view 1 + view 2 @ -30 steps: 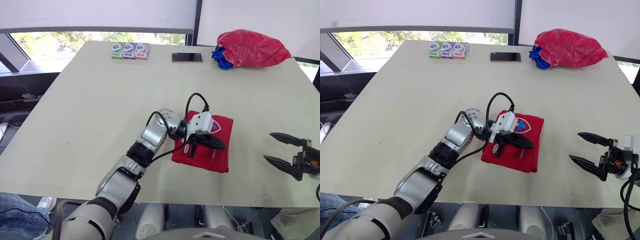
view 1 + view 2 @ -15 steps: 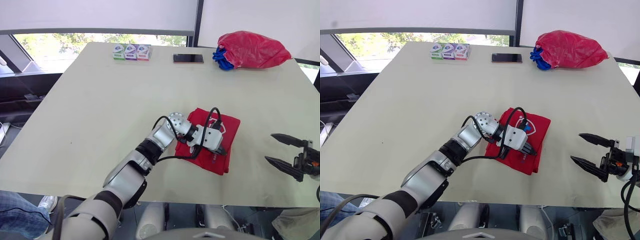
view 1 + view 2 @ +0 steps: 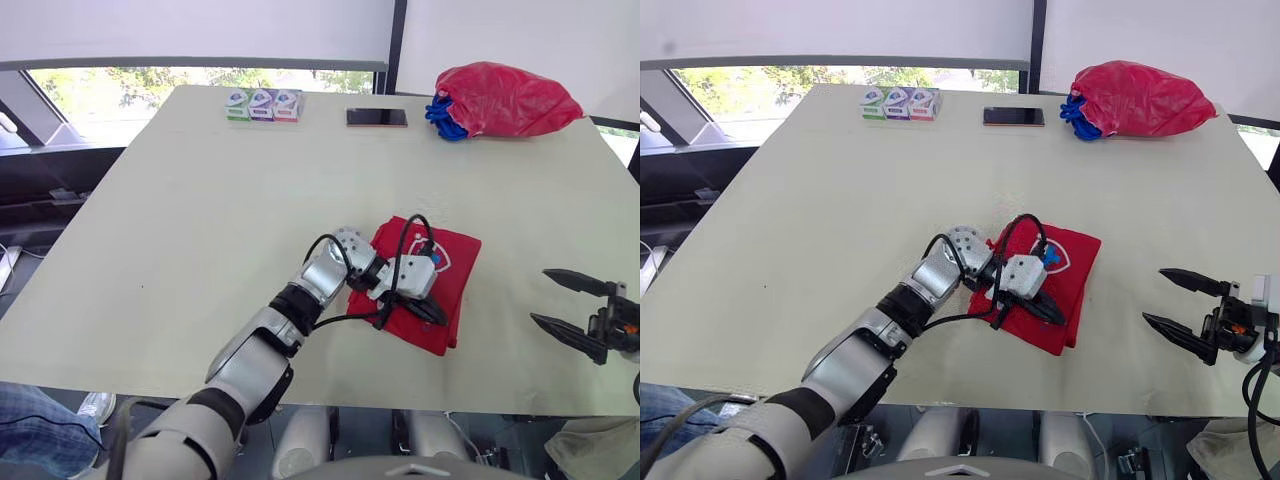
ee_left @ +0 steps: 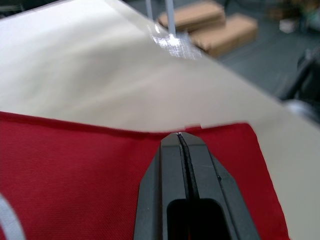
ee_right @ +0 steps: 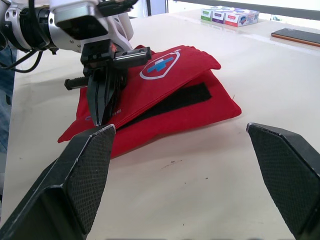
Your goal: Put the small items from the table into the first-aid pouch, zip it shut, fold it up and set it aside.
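While the folded red first-aid pouch (image 3: 455,262) lies right of frame centre on the surface (image 3: 200,200), the left gripper (image 3: 440,315) rests on it, jaws clenched; the right gripper (image 3: 540,296), lower right, holds its jaws released.

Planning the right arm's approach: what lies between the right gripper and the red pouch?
Only bare table separates the right gripper from the pouch, as the left eye view and right wrist view show.

Three small boxes (image 3: 262,104), a phone (image 3: 377,117) and a red plastic bag (image 3: 510,98) lie in a row.
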{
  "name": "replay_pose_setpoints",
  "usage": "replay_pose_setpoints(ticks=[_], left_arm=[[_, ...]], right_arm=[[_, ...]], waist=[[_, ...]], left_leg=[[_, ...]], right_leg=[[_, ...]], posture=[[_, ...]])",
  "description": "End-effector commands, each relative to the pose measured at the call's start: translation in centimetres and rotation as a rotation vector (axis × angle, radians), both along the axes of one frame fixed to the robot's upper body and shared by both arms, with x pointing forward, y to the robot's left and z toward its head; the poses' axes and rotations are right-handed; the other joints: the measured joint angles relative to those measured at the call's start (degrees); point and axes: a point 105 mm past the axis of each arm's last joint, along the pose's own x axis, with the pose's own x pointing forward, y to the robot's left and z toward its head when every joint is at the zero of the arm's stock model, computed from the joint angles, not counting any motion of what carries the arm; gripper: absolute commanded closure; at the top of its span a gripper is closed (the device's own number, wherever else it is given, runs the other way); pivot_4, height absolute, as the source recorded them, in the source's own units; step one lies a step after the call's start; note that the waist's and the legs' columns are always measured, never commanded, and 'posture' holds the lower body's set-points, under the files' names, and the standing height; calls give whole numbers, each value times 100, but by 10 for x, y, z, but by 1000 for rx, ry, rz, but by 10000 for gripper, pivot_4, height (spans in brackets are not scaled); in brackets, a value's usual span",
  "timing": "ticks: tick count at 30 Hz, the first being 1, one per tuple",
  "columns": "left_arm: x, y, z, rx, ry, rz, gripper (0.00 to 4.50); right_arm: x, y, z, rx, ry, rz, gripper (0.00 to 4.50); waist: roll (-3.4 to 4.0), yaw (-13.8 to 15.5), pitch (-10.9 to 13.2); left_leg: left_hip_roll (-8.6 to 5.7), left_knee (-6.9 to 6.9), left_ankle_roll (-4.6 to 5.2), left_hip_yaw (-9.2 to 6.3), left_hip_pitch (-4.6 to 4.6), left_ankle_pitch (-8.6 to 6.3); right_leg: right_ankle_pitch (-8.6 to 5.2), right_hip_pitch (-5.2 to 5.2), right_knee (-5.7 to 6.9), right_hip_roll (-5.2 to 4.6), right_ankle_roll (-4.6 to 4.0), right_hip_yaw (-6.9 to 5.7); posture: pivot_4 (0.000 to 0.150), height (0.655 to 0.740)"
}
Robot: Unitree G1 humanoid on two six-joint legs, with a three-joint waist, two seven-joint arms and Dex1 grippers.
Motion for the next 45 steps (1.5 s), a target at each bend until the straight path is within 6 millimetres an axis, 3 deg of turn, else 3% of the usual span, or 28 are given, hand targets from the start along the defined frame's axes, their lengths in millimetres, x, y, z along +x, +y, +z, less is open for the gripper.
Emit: replay_pose_setpoints(ticks=[1,4,7,12,18,25,30,34,41,45], left_arm=[[8,-11,37,-116,19,32,44558],[26,-18,64,-200,24,120,44558],[43,-22,73,-218,3,202,44558],[61,-24,49,-114,-66,298,44558],[71,-21,-5,96,-152,392,44558],[73,-18,-21,142,-99,456,44558],[78,-26,10,-22,-21,477,44558],[88,-16,46,-169,16,491,44558],[94,29,87,-279,-18,460,44558],[84,75,101,-290,-54,438,44558]], right_arm=[[0,-3,11,-26,-45,-1,0],[0,-2,11,-26,-45,2,0],[1,-1,12,-24,-46,4,0],[3,2,17,-16,-61,2,0],[1,1,17,-13,-65,-11,0],[0,3,16,-11,-64,-19,0],[3,5,16,11,-57,-34,0],[3,12,16,27,-51,-10,0],[17,24,12,63,43,-92,0],[22,38,12,84,103,-112,0]], waist=[[-1,-2,2],[-4,-1,6],[-3,-7,6],[-2,-24,8],[-3,17,5],[3,11,-22],[6,6,-24],[6,-7,-11],[9,-68,-1],[10,-109,-1]], left_leg=[[0,0,0,-1,0,0],[-1,3,0,-3,-4,0],[-8,5,1,-2,-4,-1],[-9,5,3,2,-1,-2],[-13,6,3,0,-4,-3],[-10,17,13,-8,5,-9],[-8,19,15,-10,3,-11],[-10,20,15,-9,-4,-11],[0,18,15,-8,-8,-11],[7,18,14,-8,-8,-11]], right_leg=[[0,0,0,0,0,-1],[0,-2,0,0,1,-3],[-1,-1,-2,1,3,-4],[-2,-1,-1,8,5,-1],[-2,0,-2,6,6,1],[-13,20,-7,6,24,2],[-14,20,-7,5,24,0],[-6,13,-6,5,13,0],[-5,1,4,7,10,0],[-5,1,4,6,9,2]], posture=[[1500,7400],[1500,7400],[1500,7400],[1500,7400],[1500,7400],[1500,7400],[1500,7400],[1500,7400],[1500,7400],[1500,7400]])
